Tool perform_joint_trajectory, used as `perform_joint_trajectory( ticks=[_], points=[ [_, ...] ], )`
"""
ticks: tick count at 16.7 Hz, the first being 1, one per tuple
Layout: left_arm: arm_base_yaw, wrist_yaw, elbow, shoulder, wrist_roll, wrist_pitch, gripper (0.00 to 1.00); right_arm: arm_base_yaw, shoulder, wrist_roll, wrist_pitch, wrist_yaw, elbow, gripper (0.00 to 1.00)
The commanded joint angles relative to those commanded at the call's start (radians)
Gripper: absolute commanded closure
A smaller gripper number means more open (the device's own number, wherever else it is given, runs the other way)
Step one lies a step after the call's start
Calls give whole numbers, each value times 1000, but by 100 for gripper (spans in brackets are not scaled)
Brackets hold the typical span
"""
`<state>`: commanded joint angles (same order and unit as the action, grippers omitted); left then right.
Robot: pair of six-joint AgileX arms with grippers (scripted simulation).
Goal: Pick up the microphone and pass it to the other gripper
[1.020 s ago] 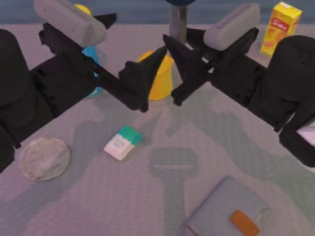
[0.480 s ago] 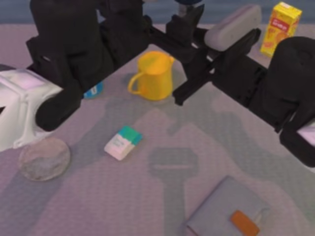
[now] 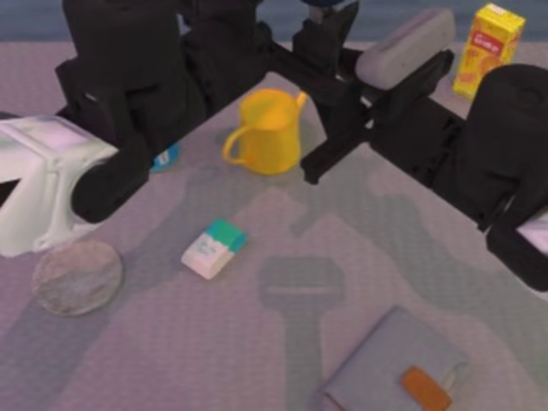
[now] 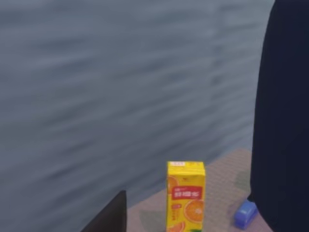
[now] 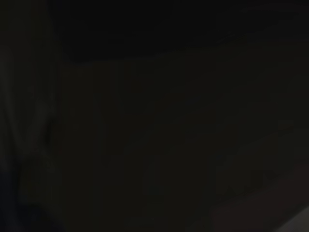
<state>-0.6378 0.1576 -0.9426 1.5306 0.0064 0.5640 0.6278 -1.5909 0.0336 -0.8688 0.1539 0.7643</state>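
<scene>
The microphone is held up in the air by my right gripper, at the far middle of the view; only a bit of its navy head [image 3: 326, 10] shows above my left gripper [image 3: 325, 41], which has reached in over the handle. In the left wrist view the head [image 4: 285, 121] fills the side as a big dark shape, close beside the gripper. One black finger [image 4: 111, 217] sits far off to the other side, so the jaws stand open with the juice carton visible between them. My right gripper [image 3: 308, 128] is closed on the microphone's handle. The right wrist view is dark.
A yellow mug [image 3: 270, 133] stands below the grippers, a blue can [image 3: 165, 157] peeks out under the left arm. A juice carton [image 3: 486, 47] [image 4: 185, 195] stands far right. A white-green box [image 3: 214, 248], grey disc [image 3: 77, 276] and grey wallet [image 3: 394, 368] lie nearer.
My left arm has swung up from its resting pose and reached across to the microphone at the far middle, uncovering the mug. The right arm has not moved.
</scene>
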Motion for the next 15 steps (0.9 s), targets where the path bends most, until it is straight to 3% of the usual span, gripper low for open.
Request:
perform_joint_trajectory(
  ticks=[10, 15],
  points=[
    [0, 0, 0, 0, 0, 0, 98, 0, 0, 0, 0, 0, 0, 100],
    [0, 0, 0, 0, 0, 0, 100, 0, 0, 0, 0, 0, 0, 100]
  ],
)
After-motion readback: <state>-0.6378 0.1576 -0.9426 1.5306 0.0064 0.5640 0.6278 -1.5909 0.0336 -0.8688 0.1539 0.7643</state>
